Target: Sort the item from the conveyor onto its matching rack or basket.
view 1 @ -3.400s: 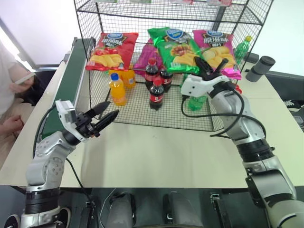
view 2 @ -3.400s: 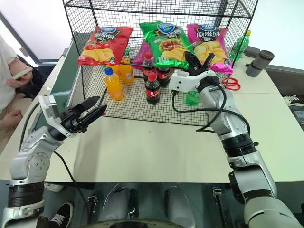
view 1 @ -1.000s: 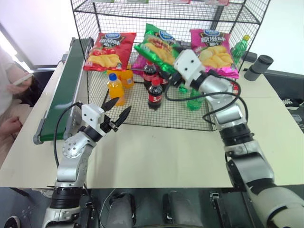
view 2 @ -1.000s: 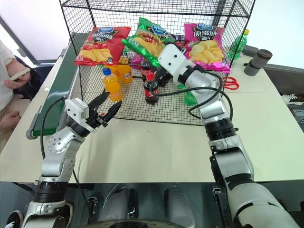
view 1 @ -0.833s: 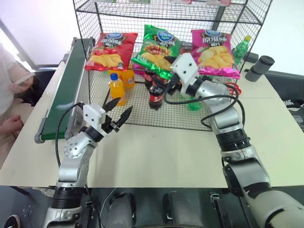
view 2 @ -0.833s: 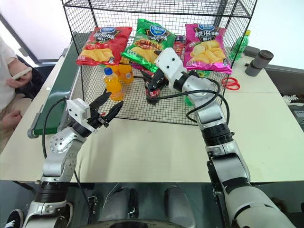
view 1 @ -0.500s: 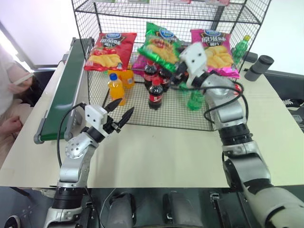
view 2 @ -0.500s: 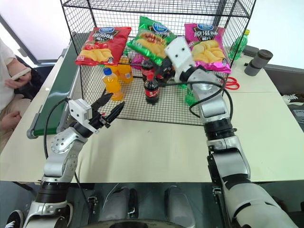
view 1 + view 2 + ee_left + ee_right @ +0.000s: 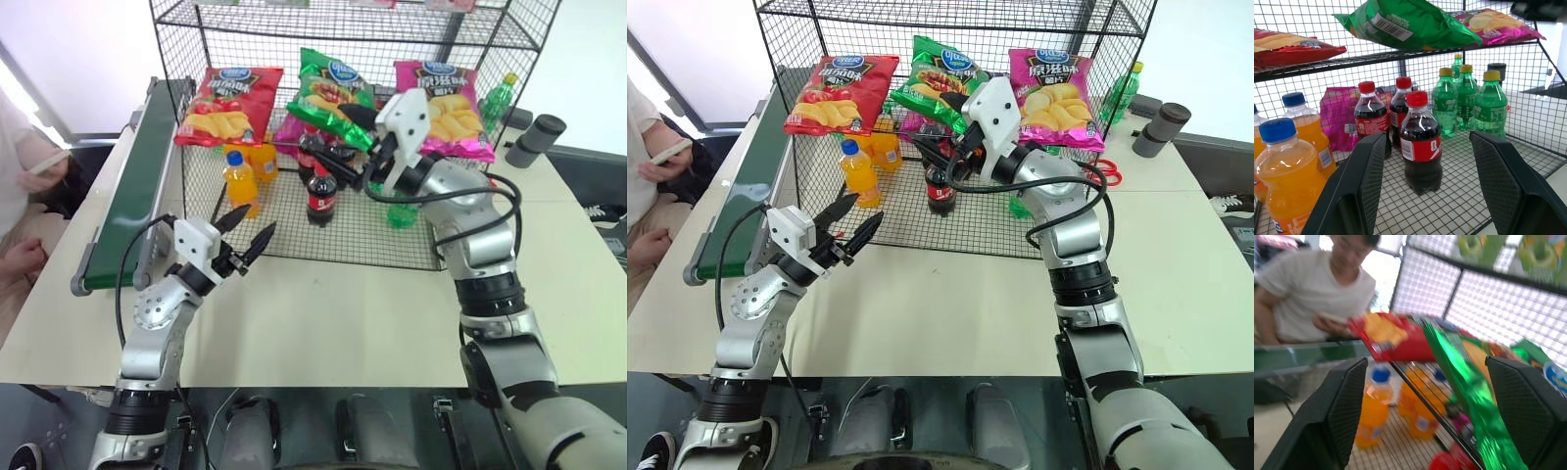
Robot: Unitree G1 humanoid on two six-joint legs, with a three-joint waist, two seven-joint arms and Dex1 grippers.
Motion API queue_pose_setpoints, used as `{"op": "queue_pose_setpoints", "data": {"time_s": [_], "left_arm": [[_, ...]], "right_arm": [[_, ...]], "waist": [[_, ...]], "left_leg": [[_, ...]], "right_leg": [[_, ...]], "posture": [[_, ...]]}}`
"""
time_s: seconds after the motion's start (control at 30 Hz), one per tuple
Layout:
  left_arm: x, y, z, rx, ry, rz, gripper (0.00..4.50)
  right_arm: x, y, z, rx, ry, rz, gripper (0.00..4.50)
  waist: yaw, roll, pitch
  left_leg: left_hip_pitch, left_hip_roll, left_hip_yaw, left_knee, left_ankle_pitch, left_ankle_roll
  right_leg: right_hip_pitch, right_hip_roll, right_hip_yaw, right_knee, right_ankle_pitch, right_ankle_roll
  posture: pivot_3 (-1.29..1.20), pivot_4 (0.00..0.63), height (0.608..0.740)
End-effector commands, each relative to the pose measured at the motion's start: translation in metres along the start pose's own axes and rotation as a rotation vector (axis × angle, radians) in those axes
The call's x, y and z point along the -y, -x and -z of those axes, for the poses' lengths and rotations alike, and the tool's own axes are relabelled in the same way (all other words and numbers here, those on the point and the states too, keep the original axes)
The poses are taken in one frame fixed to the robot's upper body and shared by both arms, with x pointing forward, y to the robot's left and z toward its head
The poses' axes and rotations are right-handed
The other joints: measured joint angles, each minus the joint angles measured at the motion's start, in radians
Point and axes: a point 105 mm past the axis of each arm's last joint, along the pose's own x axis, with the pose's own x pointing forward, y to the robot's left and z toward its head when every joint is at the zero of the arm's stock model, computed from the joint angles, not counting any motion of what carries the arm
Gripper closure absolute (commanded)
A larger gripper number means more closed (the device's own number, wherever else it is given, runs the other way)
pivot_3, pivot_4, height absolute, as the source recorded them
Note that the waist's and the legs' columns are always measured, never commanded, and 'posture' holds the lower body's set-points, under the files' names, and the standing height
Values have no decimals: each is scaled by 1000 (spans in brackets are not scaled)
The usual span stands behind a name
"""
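The item, a shiny green crisp bag (image 9: 331, 83), lies on the middle tier of the black wire rack (image 9: 284, 223), between a red bag and a pink one. Its white barcode shows from below in the left wrist view (image 9: 1392, 23). My right gripper (image 9: 331, 135) is open at the bag's front edge. In the right wrist view the bag (image 9: 1469, 377) runs between the spread fingers; I cannot tell if they touch it. My left gripper (image 9: 249, 224) is open and empty in front of the rack's lower tier. The dark green conveyor (image 9: 132, 186) runs along the left.
A red crisp bag (image 9: 227, 101) and a pink one (image 9: 446, 93) flank the green bag. Orange juice bottles (image 9: 242, 183), cola bottles (image 9: 321, 194) and green soda bottles (image 9: 402, 208) stand on the lower tier. A seated person (image 9: 20, 186) is at the left. Red scissors (image 9: 1103, 174) lie behind.
My right gripper has rolled and moved left toward the green bag. The green bag, tilted a second ago, now lies flatter on the tier. The left arm has shifted and turned a little.
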Motion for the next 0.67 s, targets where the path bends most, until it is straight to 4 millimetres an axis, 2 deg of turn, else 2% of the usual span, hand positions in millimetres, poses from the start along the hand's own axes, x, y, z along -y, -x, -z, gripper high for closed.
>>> {"op": "queue_pose_setpoints", "data": {"time_s": [0.03,0.13,0.23,0.3,0.4,0.5,0.67], "left_arm": [[-6,7,-20,52,24,31,1619],[-11,22,-25,9,61,87,1619],[-23,55,-20,-117,134,136,1619],[-37,69,-22,-172,147,118,1619],[-56,81,-21,-245,144,62,1619],[-68,86,-19,-278,135,32,1619],[-76,85,-11,-315,93,16,1619]], "right_arm": [[6,22,-26,92,-47,21,490],[-12,55,-21,50,-115,-99,490],[-35,112,6,-166,-145,-225,490],[-39,147,16,-272,-221,-243,490],[-37,181,26,-361,-220,-195,490],[-38,204,34,-422,-241,-167,490],[-37,210,43,-442,-240,-139,490]], "waist": [[1,0,0],[5,0,0],[5,0,0],[3,0,0],[-1,0,0],[-2,0,0],[0,0,0]], "left_leg": [[0,0,0,0,0,0],[-1,1,-1,0,0,1],[-1,2,-2,-1,-1,2],[-1,2,-2,-2,-2,3],[1,1,-2,-1,-2,3],[5,0,-2,-1,-2,2],[4,0,-2,-1,-2,2]], "right_leg": [[0,0,0,0,0,0],[1,-1,-1,-2,0,0],[1,-2,-2,-3,0,0],[2,-2,-2,-5,-1,0],[3,-2,-2,-5,-1,-1],[7,-1,-2,-5,-2,-5],[5,-1,-1,-5,-2,-5]], "posture": [[0,150,740],[0,150,740],[0,150,740],[0,150,740],[0,150,740],[0,150,740],[0,150,740]]}}
